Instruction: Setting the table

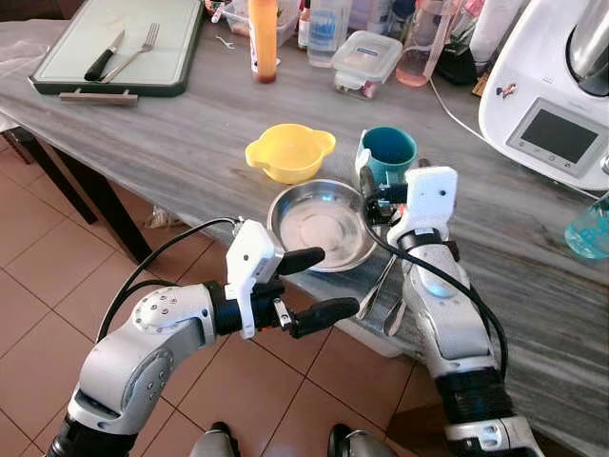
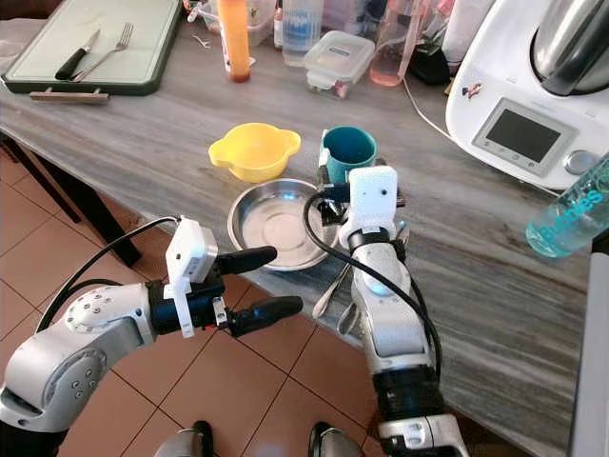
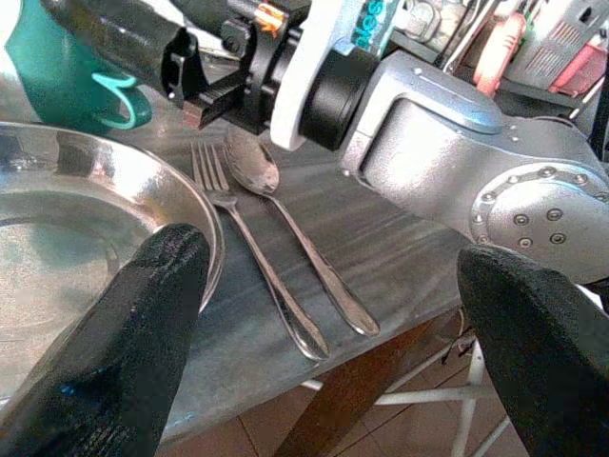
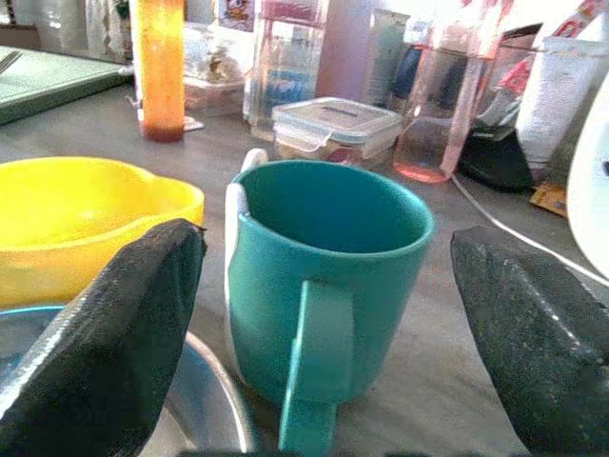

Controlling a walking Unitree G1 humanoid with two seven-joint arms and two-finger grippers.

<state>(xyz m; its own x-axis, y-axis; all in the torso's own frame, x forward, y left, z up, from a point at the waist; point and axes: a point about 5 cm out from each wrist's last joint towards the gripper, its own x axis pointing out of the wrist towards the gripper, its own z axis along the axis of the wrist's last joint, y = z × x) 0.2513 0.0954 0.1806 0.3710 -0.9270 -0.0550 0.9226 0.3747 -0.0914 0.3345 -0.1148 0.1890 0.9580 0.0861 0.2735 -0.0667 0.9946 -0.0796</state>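
A round steel plate (image 1: pixel 322 227) lies near the front edge of the grey wooden table (image 1: pixel 162 143). Behind it stand a yellow bowl (image 1: pixel 288 150) and a teal mug (image 4: pixel 324 276). A fork (image 3: pixel 249 249) and a spoon (image 3: pixel 285 224) lie side by side just right of the plate, partly under my right arm. My right gripper (image 1: pixel 390 186) is open, low over the table, one finger on each side of the mug's handle side without touching it. My left gripper (image 1: pixel 312 286) is open and empty, hovering just off the table's front edge by the plate's rim.
At the far left lies a green-rimmed board (image 1: pixel 114 48) with a knife and fork. An orange bottle (image 1: pixel 264 38), a lidded container (image 1: pixel 366 62), a pink jug (image 1: pixel 423 43) and a white kitchen machine (image 1: pixel 547 95) line the back. Tiled floor (image 1: pixel 38 286) lies below.
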